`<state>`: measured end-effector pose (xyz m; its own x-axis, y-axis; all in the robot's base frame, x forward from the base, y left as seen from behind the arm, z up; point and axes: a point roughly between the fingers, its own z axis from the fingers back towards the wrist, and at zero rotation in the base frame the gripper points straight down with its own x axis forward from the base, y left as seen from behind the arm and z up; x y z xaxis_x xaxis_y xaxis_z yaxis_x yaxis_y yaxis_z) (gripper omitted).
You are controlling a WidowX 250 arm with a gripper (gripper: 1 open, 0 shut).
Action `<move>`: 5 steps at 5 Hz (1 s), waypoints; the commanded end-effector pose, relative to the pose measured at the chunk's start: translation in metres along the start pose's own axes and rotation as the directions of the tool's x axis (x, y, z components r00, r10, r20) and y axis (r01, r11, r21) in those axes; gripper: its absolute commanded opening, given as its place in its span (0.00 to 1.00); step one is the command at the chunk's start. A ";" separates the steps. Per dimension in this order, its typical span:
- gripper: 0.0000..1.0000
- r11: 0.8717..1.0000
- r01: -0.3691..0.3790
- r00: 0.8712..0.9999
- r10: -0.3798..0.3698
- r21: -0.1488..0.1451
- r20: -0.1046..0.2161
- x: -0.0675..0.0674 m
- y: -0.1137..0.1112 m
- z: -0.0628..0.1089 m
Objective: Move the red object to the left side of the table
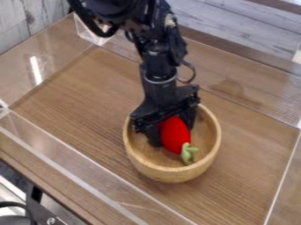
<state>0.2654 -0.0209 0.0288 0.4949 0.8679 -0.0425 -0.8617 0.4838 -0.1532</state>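
The red object [175, 133], a small glossy oval toy vegetable with a light green stem end [188, 154], lies inside the round wooden bowl [147, 161] near the front right of the table [83, 97]. My gripper [172, 126] reaches down into the bowl, open, with its black fingers [152, 127] straddling the upper part of the red object. The jaws stand wide on either side of it, and I cannot tell whether they touch it.
Low clear acrylic walls [47, 145] border the brown wood-grain table. The black arm [150, 44] rises from the bowl toward the back left. A pale plank wall lies behind the table.
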 end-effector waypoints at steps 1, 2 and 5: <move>1.00 0.998 -0.026 0.999 0.029 -0.061 0.043 -0.005 -0.014 0.014; 0.00 0.997 0.020 0.999 -0.018 -0.081 0.029 -0.006 -0.028 0.026; 0.00 0.984 0.102 0.995 -0.102 -0.147 0.007 -0.007 -0.034 0.093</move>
<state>0.2746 -0.0341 0.1100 0.5809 0.8124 -0.0511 -0.7948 0.5525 -0.2512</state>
